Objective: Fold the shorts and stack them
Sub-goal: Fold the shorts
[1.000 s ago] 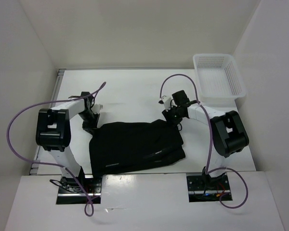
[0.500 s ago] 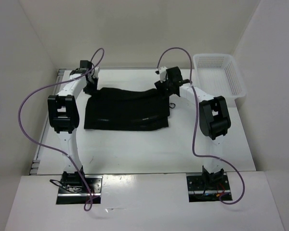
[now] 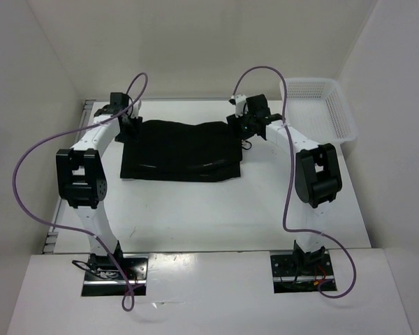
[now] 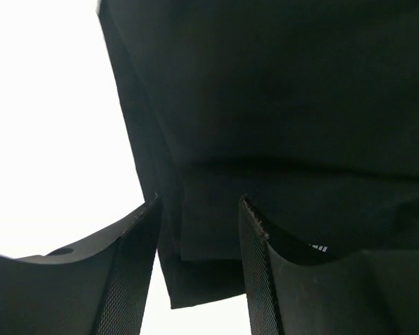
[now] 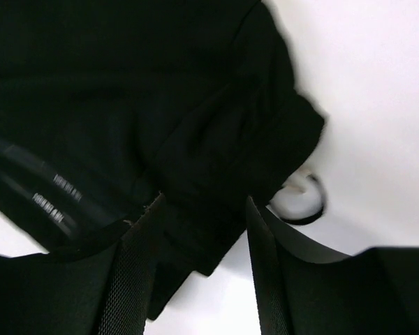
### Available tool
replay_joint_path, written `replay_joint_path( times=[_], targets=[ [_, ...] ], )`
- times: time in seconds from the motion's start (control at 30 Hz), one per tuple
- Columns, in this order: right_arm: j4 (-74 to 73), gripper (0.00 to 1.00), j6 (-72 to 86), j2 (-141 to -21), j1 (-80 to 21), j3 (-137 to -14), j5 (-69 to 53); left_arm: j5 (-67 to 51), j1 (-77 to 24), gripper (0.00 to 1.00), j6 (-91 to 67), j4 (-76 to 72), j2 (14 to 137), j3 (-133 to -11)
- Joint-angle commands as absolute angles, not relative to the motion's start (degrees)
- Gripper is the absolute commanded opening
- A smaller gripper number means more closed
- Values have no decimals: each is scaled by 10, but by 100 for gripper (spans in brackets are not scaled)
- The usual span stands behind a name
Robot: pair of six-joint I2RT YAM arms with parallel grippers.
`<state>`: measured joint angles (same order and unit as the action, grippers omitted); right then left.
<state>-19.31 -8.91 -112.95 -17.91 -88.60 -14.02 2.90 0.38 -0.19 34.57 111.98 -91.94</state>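
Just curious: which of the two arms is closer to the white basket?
The right gripper, at the basket-side corner of the shorts. The left gripper is at the opposite corner, farther from the basket.

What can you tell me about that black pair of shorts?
The shorts are black soft cloth, folded into a layered rectangle with thin pale trim lines and a cord loop poking out at the right. They lie on the white table, far half; the left gripper and right gripper stand open over their far corners.
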Motion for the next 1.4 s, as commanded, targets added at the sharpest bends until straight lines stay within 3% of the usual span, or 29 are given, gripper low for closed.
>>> replay_joint_path(
  times=[0.0, 0.33, 0.77, 0.93, 1.1, 1.2, 1.37],
  targets=[
    [-208, 55, -61, -1100, -174, -855, -208, 8, 16, 55, 0, 354, 1122, -897],
    [-202, 55, -55, -1095, -168, -831, -194, -9, 26, 57, 0, 337, 1153, -869],
    [-218, 65, -101, -1083, -163, -788, -210, -55, 37, 55, 0, 376, 1182, -853],
    [-223, 68, -101, -1088, -163, -788, -242, -61, 37, 42, 0, 382, 1171, -831],
    [-223, 66, -94, -1088, -163, -775, -248, -61, 37, 7, 0, 382, 1171, -820],
    [-223, 68, -94, -1071, -156, -770, -233, -55, 37, 0, 0, 382, 1171, -820],
    [-229, 73, -79, -1049, -138, -765, -227, -50, 42, 0, 0, 388, 1140, -836]
  ],
)
